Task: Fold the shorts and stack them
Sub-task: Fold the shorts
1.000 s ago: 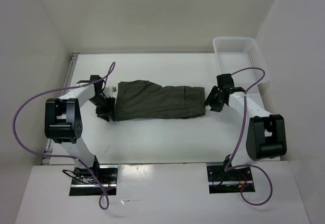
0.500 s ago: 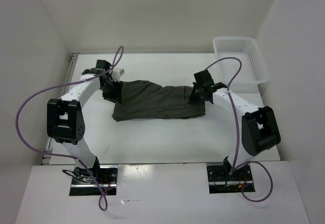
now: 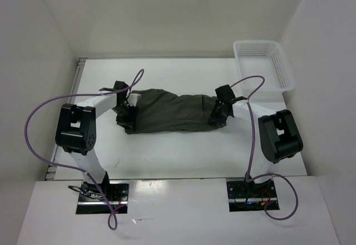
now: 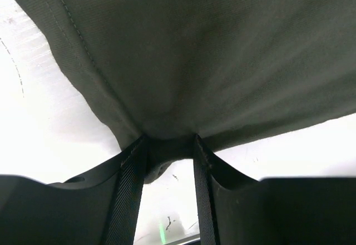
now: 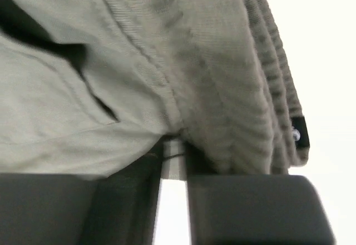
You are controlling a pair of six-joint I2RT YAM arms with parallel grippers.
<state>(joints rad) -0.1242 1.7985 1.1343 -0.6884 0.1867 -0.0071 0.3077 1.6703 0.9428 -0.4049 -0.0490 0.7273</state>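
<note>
On the table (image 3: pixel 167 156) we have the shorts (image 3: pixel 172 111) stretched sideways across the middle, bunched and seemingly partly folded, with the basket (image 3: pixel 239 61) well apart at the far right corner. We hold one end, likely so the cloth can be lifted and laid over evenly. Our left gripper (image 4: pixel 168 145) is around a tuck of the leg end, part open. Our right gripper (image 5: pixel 173 151) nips fabric beside the ribbed waistband (image 5: pixel 261 89), jaws almost touching.

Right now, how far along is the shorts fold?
Done: shorts lie as one long strip, legs seemingly folded together. In hand: right gripper pinches an end, left gripper is part open at the other, mid-fold. Still to do: finish the fold and stack; nothing stacked yet.
</note>
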